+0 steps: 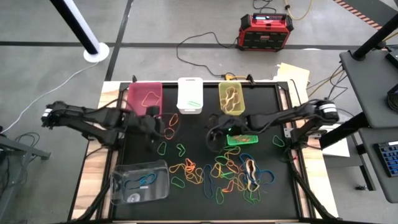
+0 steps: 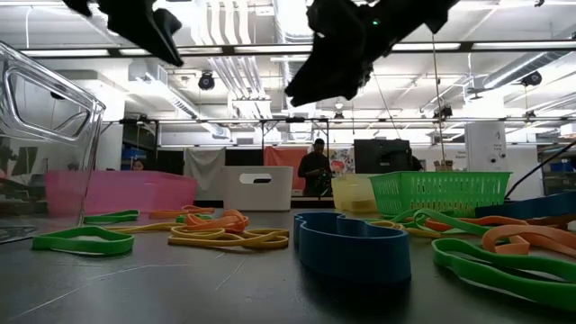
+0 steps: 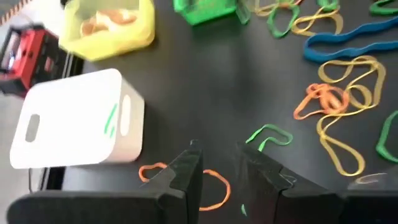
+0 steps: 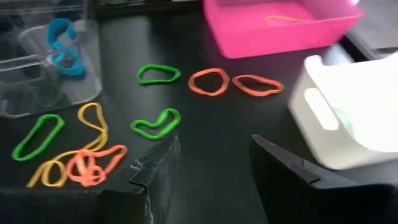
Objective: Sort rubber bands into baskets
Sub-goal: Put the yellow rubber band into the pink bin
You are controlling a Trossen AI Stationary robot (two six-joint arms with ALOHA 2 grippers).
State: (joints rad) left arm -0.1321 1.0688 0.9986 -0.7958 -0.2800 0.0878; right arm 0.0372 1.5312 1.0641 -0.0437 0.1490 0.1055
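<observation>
Rubber bands (image 1: 227,171) look light, floppy & thin; pinch one strand. Left gripper (image 3: 217,180) fingers parted over an orange band (image 3: 211,186), empty; right gripper (image 4: 208,168) fingers apart, empty.

Matt black mat (image 1: 205,186) over pale wood table (image 1: 93,168); smooth opaque plastic white basket (image 1: 189,94) and pink basket (image 1: 145,96); glossy clear plastic basket (image 1: 140,182); green mesh basket (image 2: 438,191); thin rubbery bands (image 1: 224,174).

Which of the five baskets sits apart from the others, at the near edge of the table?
The clear basket, alone at the near-left corner with a blue rubber band inside. The pink, white and yellow-green baskets line the far edge; the green mesh one sits mid-table.
</observation>
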